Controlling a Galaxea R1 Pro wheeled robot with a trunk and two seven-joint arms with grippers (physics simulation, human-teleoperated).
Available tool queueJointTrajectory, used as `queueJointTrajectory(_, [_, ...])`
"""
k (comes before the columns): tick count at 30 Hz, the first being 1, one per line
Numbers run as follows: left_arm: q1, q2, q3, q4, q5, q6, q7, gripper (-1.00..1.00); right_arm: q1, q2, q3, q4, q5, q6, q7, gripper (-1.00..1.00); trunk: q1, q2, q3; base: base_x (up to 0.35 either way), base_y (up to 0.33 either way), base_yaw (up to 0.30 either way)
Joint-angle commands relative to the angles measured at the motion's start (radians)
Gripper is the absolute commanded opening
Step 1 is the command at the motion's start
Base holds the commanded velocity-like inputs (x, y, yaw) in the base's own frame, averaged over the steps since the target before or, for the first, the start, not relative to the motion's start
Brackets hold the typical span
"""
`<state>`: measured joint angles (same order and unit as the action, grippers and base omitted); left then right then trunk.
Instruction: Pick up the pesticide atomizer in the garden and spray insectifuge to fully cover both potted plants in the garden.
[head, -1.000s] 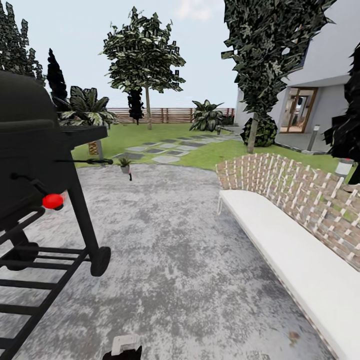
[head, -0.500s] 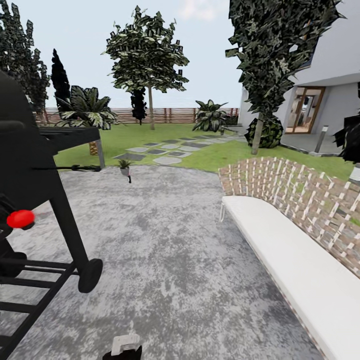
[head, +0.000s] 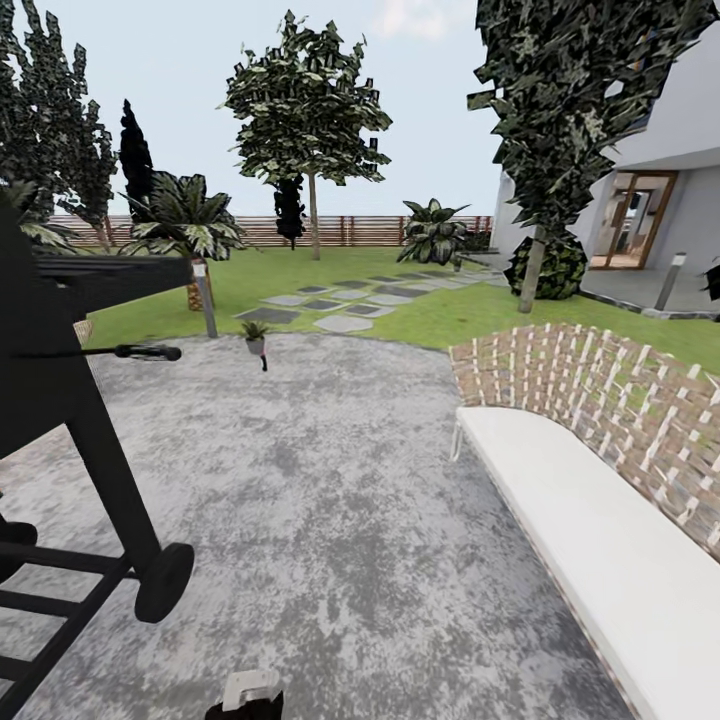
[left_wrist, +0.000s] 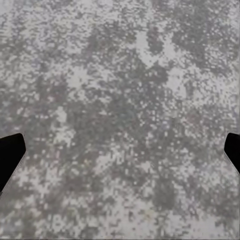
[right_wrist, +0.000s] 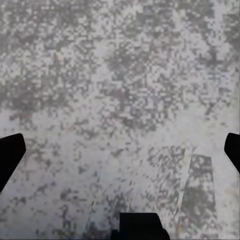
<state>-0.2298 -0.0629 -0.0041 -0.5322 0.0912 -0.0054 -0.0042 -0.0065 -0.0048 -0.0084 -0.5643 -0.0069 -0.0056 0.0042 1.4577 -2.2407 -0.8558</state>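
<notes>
One potted plant, a small green rosette in a pale pot, sits far ahead at the edge of the gravel patio by the lawn. A slim dark object stands just beside it, too small to identify. The second potted plant is farther off, near the end of the stepping stones. My left gripper hangs open over bare gravel, with one dark fingertip at each side. My right gripper is also open above the gravel, holding nothing.
A black wheeled grill stands close on the left. A white bench with a woven back runs along the right. Stepping stones cross the lawn toward the brown fence. Big palm-like plants and trees stand beyond.
The whole view has shifted with the robot's motion. The grill has slid further off to the left and its red knob has left the picture. Nothing in the garden itself moved.
</notes>
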Motion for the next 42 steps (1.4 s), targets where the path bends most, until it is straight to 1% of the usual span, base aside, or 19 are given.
queueJointTrajectory(1, [0.0,0.0,-0.001,0.0,0.01,-0.001,0.0,1.0,0.0,0.0,-0.001,0.0,-0.001,-0.001,0.0,1.0,0.0,0.0,-0.001,0.34,-0.009,0.001])
queueJointTrajectory(7, [-0.001,0.0,-0.001,0.0,0.01,-0.001,0.0,1.0,0.0,0.0,-0.001,0.0,0.0,-0.001,-0.001,1.0,0.0,0.0,-0.001,0.34,-0.002,0.009])
queueJointTrajectory(15, [-0.001,0.0,-0.001,0.0,0.01,-0.001,0.0,1.0,0.0,0.0,-0.001,0.002,0.001,-0.001,-0.001,1.0,0.0,0.0,-0.001,0.34,0.0,0.141])
queueJointTrajectory(34, [0.0,0.0,-0.001,0.0,0.01,-0.001,0.0,1.0,-0.001,0.003,-0.001,0.006,0.005,-0.001,-0.001,1.0,0.0,0.0,-0.001,0.34,0.0,0.005])
queueJointTrajectory(42, [0.0,0.0,-0.001,0.0,0.01,-0.001,0.0,1.0,0.0,0.001,-0.001,0.005,0.005,-0.001,-0.001,1.0,0.0,0.0,-0.001,0.34,0.0,0.077])
